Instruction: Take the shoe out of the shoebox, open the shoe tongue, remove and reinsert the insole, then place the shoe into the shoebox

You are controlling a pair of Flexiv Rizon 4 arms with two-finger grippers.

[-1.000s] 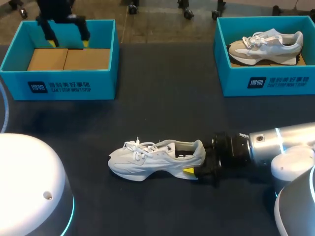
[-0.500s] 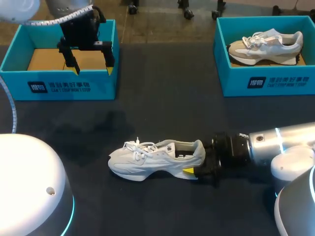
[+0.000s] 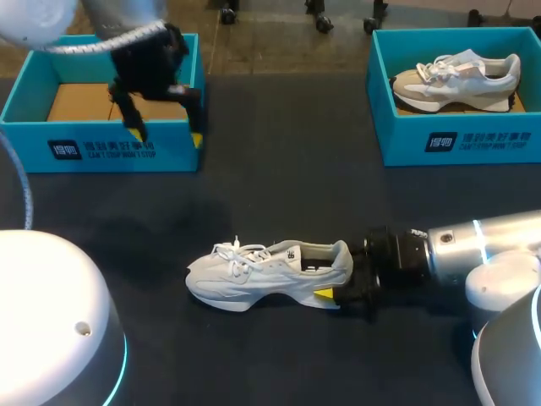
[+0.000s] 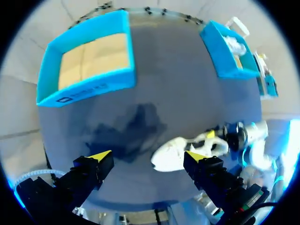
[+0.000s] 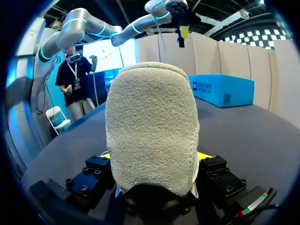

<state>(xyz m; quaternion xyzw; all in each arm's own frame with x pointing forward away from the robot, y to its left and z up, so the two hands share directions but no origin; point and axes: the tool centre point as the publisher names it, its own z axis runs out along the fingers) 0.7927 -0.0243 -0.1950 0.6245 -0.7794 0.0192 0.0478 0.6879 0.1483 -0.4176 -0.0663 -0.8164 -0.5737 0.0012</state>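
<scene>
**Shoe out of the box, insole work yet to come**

The white shoe [image 3: 269,272] lies on its sole toward the table's front edge, toe pointing left, laces tied and tongue apparently closed. The right pincer [image 3: 336,286] pinches its heel from both sides. The left pincer [image 3: 168,135], spread wide, hangs high over the table in front of the open shoebox [image 3: 101,150] at the far left corner. Tongue, insole and reboxing look undone.

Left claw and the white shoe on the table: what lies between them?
Only bare dark table; nothing stands between the left claw and the white shoe. The head view shows it best, the left wrist view too.
</scene>
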